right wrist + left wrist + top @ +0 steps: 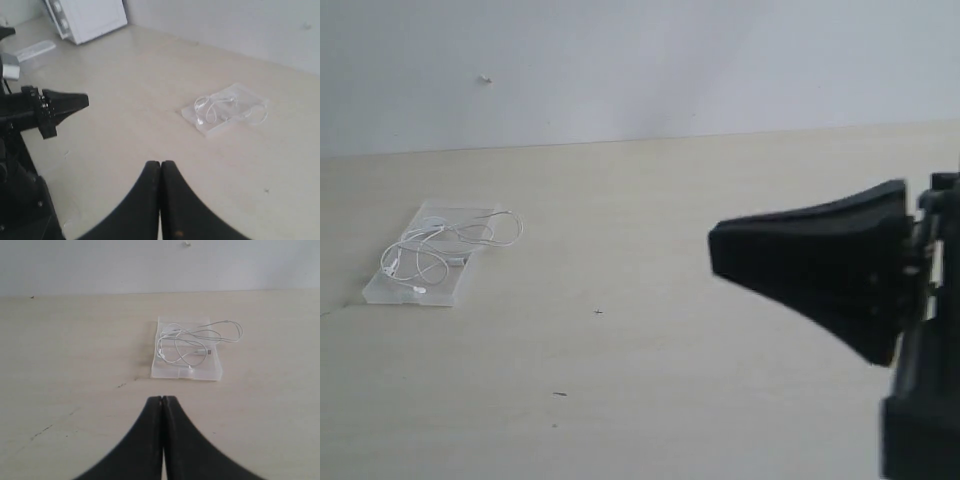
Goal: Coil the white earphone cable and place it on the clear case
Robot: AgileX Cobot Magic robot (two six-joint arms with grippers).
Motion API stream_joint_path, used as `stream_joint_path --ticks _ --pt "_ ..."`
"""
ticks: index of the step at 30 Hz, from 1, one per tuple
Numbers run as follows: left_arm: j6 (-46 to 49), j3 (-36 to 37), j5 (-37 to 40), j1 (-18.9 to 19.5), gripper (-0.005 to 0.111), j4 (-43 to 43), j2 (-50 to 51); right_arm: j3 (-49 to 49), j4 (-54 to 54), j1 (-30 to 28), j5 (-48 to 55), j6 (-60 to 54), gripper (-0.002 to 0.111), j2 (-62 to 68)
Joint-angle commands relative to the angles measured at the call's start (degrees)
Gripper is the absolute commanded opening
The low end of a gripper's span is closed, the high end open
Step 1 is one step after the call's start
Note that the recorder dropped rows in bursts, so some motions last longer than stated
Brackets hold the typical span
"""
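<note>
Lying in loose loops on top of the clear case (210, 372), the white earphone cable (184, 346) keeps most of its turns inside the case's outline, while one thin loop spills past one edge of the case onto the pale wooden table (650, 380). The case sits flat on the table, its transparent walls faintly frosted, and a small earbud shows near the rim of the case that faces the left gripper (162, 400). That gripper hangs above the table well apart from the case, its two black jaws pressed together with nothing between them. The right gripper (161, 164) is also well apart from the case, its jaws likewise closed against each other and empty; in the exterior view it appears as a dark wedge whose tip aims toward the case. Behind the case a plain white wall (640, 60) meets the table. In the right wrist view a white box (90, 17) stands by the wall, far from the case and beyond the left arm.
</note>
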Motion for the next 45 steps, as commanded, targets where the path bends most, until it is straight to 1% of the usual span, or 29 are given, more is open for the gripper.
stream_joint_path --ticks 1,4,7,8,9,13,15,18,21,23,26,29,30,32,33,34,36,39,45 --pt "-0.1 0.0 -0.2 0.2 0.000 0.3 -0.3 0.4 -0.4 -4.3 -0.3 -0.8 0.000 -7.2" --pt "-0.1 0.0 -0.2 0.2 0.000 0.3 -0.3 3.2 -0.4 -9.5 -1.7 -0.8 0.000 -11.0" --pt "-0.1 0.0 -0.2 0.2 0.000 0.3 -0.3 9.1 0.2 -14.9 -5.7 -0.3 0.000 -15.4" --pt "-0.1 0.0 -0.2 0.2 0.000 0.3 -0.3 11.6 1.6 -16.9 -7.6 0.5 0.000 -17.2" --pt "-0.1 0.0 -0.2 0.2 0.000 0.3 -0.3 16.4 5.6 -20.4 -13.1 1.0 0.000 -21.1" --pt "-0.1 0.0 -0.2 0.2 0.000 0.3 -0.3 24.4 15.8 -26.3 -21.5 2.2 0.000 -28.0" --pt "-0.1 0.0 -0.2 0.2 0.000 0.3 -0.3 26.7 15.9 -28.7 -22.7 2.1 0.000 -30.9" --pt "-0.1 0.0 -0.2 0.2 0.000 0.3 -0.3 28.9 12.8 -31.7 -22.7 2.1 0.000 -34.8" --pt "-0.1 0.0 -0.2 0.2 0.000 0.3 -0.3 30.2 9.8 -36.8 -19.7 1.5 0.000 -39.8" --pt "-0.1 0.0 -0.2 0.2 0.000 0.3 -0.3 31.2 9.8 -38.5 -20.1 -0.1 0.000 -40.3" --pt "-0.1 0.0 -0.2 0.2 0.000 0.3 -0.3 33.2 9.8 -38.5 -20.1 -2.8 0.000 -40.3" --pt "-0.1 0.0 -0.2 0.2 0.000 0.3 -0.3 33.2 9.8 -38.5 -18.6 -5.1 0.000 -40.3" --pt "-0.1 0.0 -0.2 0.2 0.000 0.3 -0.3 33.2 8.3 -38.5 -17.3 -5.6 0.000 -40.6" --pt "-0.1 0.0 -0.2 0.2 0.000 0.3 -0.3 33.2 -2.3 -38.5 -11.6 -2.9 0.000 -42.5" --pt "-0.1 0.0 -0.2 0.2 0.000 0.3 -0.3 33.2 -9.3 -38.5 -7.6 1.4 0.000 -44.1" --pt "-0.1 0.0 -0.2 0.2 0.000 0.3 -0.3 33.2 -17.8 -38.5 -3.3 8.9 0.000 -44.2" --pt "-0.1 0.0 -0.2 0.2 0.000 0.3 -0.3 33.2 -27.2 -38.5 0.9 19.6 0.000 -44.2" --pt "-0.1 0.0 -0.2 0.2 0.000 0.3 -0.3 33.2 -34.2 -39.6 3.1 27.1 0.000 -44.2" --pt "-0.1 0.0 -0.2 0.2 0.000 0.3 -0.3 33.2 -35.8 -42.0 3.1 27.8 0.000 -44.2"
